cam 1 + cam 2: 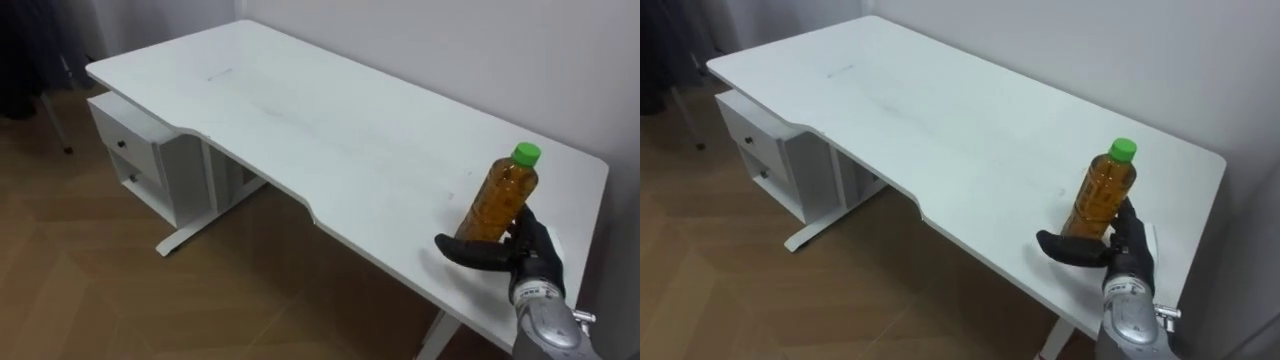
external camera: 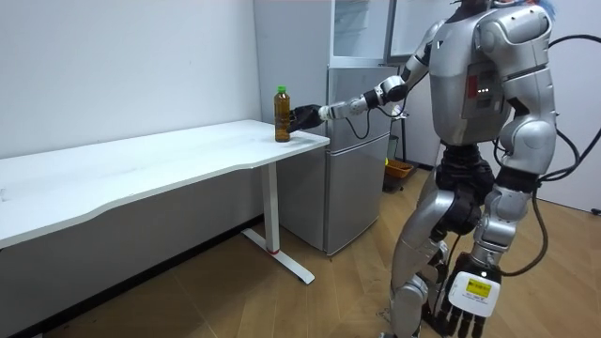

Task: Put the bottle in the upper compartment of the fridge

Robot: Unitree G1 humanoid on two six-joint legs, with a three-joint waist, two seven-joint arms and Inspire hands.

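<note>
White desk (image 1: pixel 300 120), lower right of the eye views: amber green-capped bottle (image 1: pixel 502 198) stood upright, right hand (image 1: pixel 535 255) open round its base; left hand (image 2: pixel 467 295) hung low, fingers relaxed.

The desk (image 1: pixel 330 140) is plain white all over. At one end of it the bottle (image 1: pixel 500 200) shows amber, close to honey-brown, under a bright green cap (image 1: pixel 526 153). The right hand (image 1: pixel 530 252) round its base is black. Under the desk's other end the drawer unit (image 1: pixel 135 150) is white too, with small dark knobs. Below the desk the floor (image 1: pixel 100 290) is warm brown wood in a herringbone pattern. Beside the desk the fridge (image 2: pixel 357 141) is pale grey.
</note>
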